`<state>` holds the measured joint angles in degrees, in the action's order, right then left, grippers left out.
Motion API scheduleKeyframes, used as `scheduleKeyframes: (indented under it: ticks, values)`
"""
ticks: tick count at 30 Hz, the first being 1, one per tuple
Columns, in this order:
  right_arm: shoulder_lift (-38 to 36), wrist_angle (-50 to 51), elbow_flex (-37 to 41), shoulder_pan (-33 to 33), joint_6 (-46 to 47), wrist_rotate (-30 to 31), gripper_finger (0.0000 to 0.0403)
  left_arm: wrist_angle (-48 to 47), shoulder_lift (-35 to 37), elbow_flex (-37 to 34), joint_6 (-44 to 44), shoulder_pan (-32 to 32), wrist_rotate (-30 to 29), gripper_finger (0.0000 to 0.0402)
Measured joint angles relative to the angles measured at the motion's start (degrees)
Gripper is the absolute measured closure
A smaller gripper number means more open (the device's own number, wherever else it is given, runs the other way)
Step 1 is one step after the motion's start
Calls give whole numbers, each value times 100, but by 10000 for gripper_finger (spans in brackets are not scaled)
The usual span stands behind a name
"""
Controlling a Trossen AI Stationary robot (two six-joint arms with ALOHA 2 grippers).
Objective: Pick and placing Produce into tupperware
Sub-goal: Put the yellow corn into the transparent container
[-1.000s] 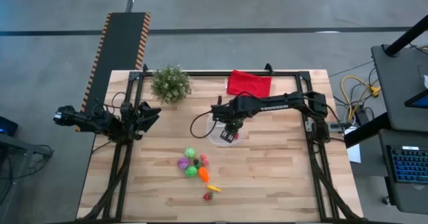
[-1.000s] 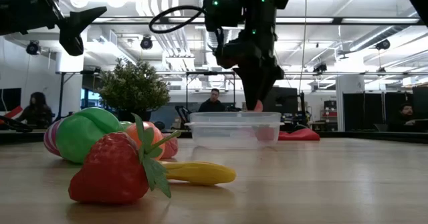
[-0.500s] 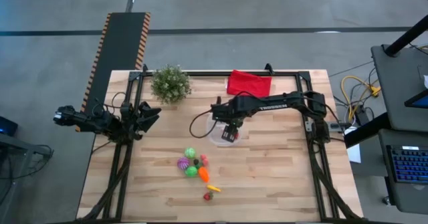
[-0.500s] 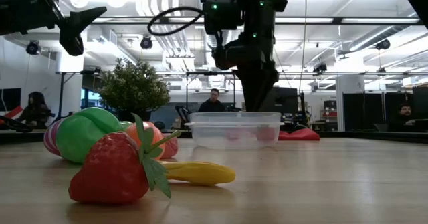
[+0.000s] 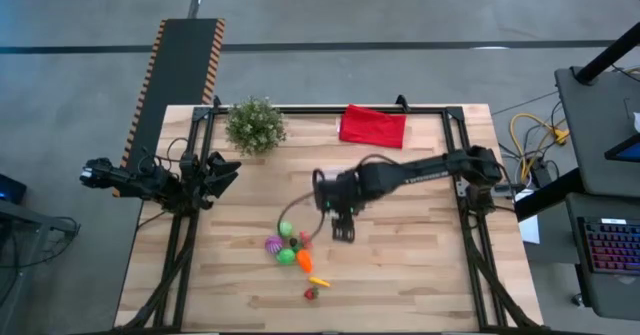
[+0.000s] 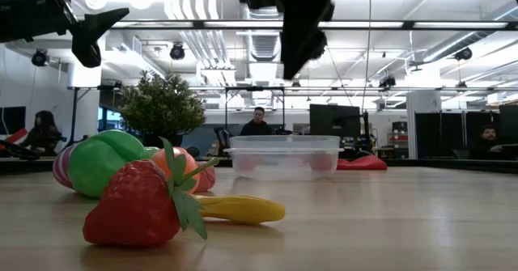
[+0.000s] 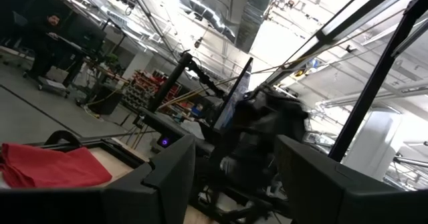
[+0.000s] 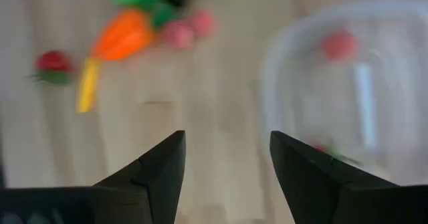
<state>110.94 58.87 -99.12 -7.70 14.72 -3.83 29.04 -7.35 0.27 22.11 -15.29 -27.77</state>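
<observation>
The produce (image 5: 291,247) lies in a loose cluster on the table's near middle: green, purple, orange, yellow and red pieces. In the low view a strawberry (image 6: 133,210) and a yellow piece (image 6: 239,209) lie nearest. The tupperware (image 6: 283,157) stands on the table with red pieces inside; in the right wrist view it (image 8: 348,97) holds a red piece (image 8: 340,45). In the high view the right arm hides most of it. My right gripper (image 5: 343,234) hangs open and holds nothing, above bare wood between the container and the cluster (image 8: 227,140). My left gripper (image 5: 218,170) waits open at the table's left edge.
A bushy potted plant (image 5: 255,125) and a red folded cloth (image 5: 373,125) stand near the far edge. Bare wood lies to the right of the produce and along the near edge. People sit in the room beyond the table in the low view.
My right gripper let go of a red piece over the tupperware, and the piece now lies inside. The gripper then rose and swung toward the table's near edge, off the container and toward the produce cluster.
</observation>
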Motion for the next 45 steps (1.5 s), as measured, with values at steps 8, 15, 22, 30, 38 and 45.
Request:
scheduleKeyframes:
  ticks: [8, 15, 22, 30, 38, 45]
  values:
    - [509, -285, 25, -566, 213, -52, 193, -3, -5, -1, -2, 1, -1, 210]
    - [1038, -874, 5, -942, 606, -366, 193, -7, -2, 0, 0, 0, -2, 210]
    - [1275, -1298, -3, -1352, 898, -366, 200, -9, -17, -2, 0, 0, -2, 210]
    - [1419, -1913, -1, -1506, 1354, -216, 216, -11, -15, 0, 2, 2, -20, 210]
    - [1791, -2263, -130, -1615, 1659, -261, 217, -9, -39, -2, 9, 0, -20, 210]
    - [1956, -2265, -429, -1745, 1675, 24, 216, -12, -42, 0, 21, 2, -20, 210]
